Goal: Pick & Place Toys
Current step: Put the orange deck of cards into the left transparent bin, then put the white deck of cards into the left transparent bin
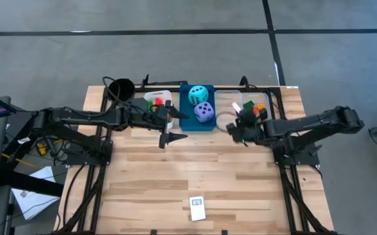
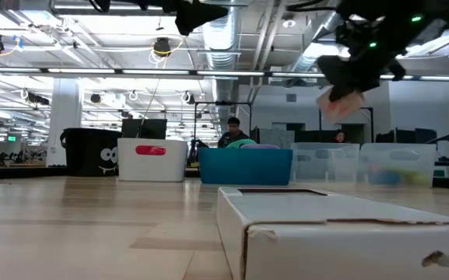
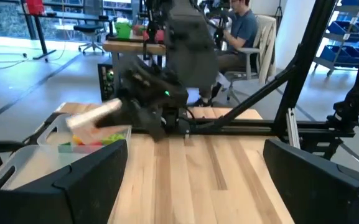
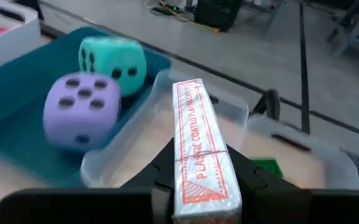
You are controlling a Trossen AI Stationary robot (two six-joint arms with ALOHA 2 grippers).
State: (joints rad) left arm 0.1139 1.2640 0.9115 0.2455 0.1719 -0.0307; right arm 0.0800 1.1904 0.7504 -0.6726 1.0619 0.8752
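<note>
My right gripper (image 4: 198,171) is shut on a white pack of playing cards with red print (image 4: 191,130), held over the rim of a clear bin (image 4: 238,115) next to the blue bin (image 1: 189,121). Cyan (image 1: 198,93) and purple (image 1: 204,111) dice rest in the blue bin. Small bricks lie in the white bin (image 1: 157,99) and the far-right clear bin (image 1: 261,104). A second card box (image 1: 197,207) lies flat near the table's near edge. My left gripper (image 1: 173,138) hangs open and empty above the table in front of the white bin. My right gripper pinches the card pack between its two fingers, one on each broad face (image 4: 180,186), at the end nearer the wrist. The pack's narrow printed edge faces up and it sticks out forward past the fingertips. It is lifted clear, slanting down over the clear bin.
A black cup (image 1: 121,88) stands at the far left of the bin row. A metal frame runs behind the bins. Bare wooden table (image 1: 195,170) spreads between the arms and the near edge. A person sits in the room beyond (image 2: 234,132).
</note>
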